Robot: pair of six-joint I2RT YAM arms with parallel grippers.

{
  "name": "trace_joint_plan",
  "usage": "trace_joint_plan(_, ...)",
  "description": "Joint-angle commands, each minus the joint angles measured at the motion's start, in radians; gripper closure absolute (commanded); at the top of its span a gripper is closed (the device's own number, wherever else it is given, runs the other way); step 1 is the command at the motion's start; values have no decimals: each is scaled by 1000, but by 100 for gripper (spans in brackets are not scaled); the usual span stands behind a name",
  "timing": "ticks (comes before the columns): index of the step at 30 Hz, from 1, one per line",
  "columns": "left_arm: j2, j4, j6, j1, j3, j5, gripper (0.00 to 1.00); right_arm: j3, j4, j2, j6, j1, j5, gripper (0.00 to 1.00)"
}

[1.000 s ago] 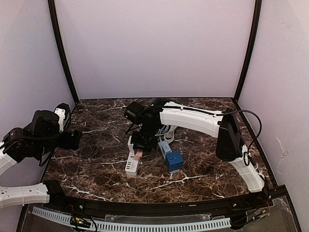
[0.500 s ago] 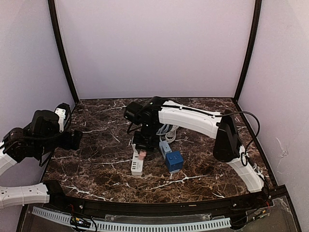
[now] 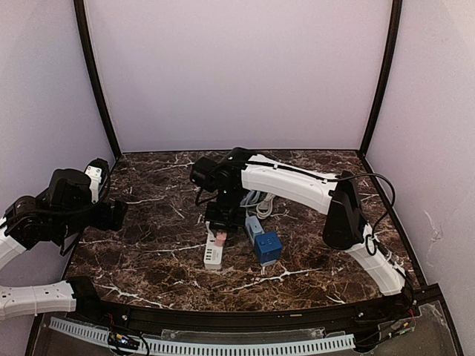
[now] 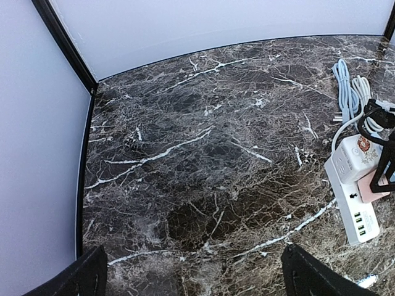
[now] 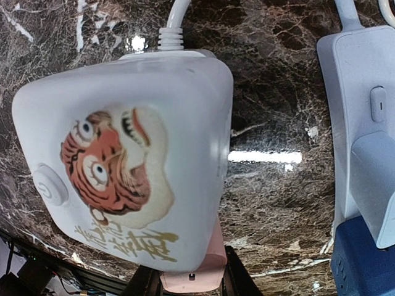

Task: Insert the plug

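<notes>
A white power strip [image 3: 213, 254] lies at the table's middle, its far end bearing a tiger sticker [image 5: 114, 166]. My right gripper [image 3: 220, 227] points down over it, shut on a pink plug [image 5: 192, 275] that sits against the strip's top face. The plug and strip also show in the left wrist view, plug [image 4: 375, 187] on strip [image 4: 349, 185]. I cannot tell how deep the plug sits. My left gripper [image 3: 117, 214] hangs open and empty over the table's left side, far from the strip, with its fingertips [image 4: 87, 279] wide apart.
A second white strip [image 3: 252, 227] with a blue cube adapter [image 3: 267, 247] lies just right of the first strip. White cables [image 4: 350, 92] are coiled behind them. Enclosure walls stand on the left, back and right.
My right gripper, with the pink plug, has shifted slightly right and nearer, and the white power strip has slid right with it. The left arm has not moved.
</notes>
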Motion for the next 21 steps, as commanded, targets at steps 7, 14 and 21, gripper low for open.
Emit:
trace_joint_plan(7, 10, 7, 8, 5, -11, 3, 1, 11, -32, 131, 38, -6, 30, 100)
trace_joint_plan(14, 13, 5, 7, 6, -9, 2, 1, 32, 13, 160, 60, -6, 16, 86)
trace_joint_plan(21, 13, 5, 7, 6, -9, -1, 1, 5, 60, 108, 56, -8, 25, 65)
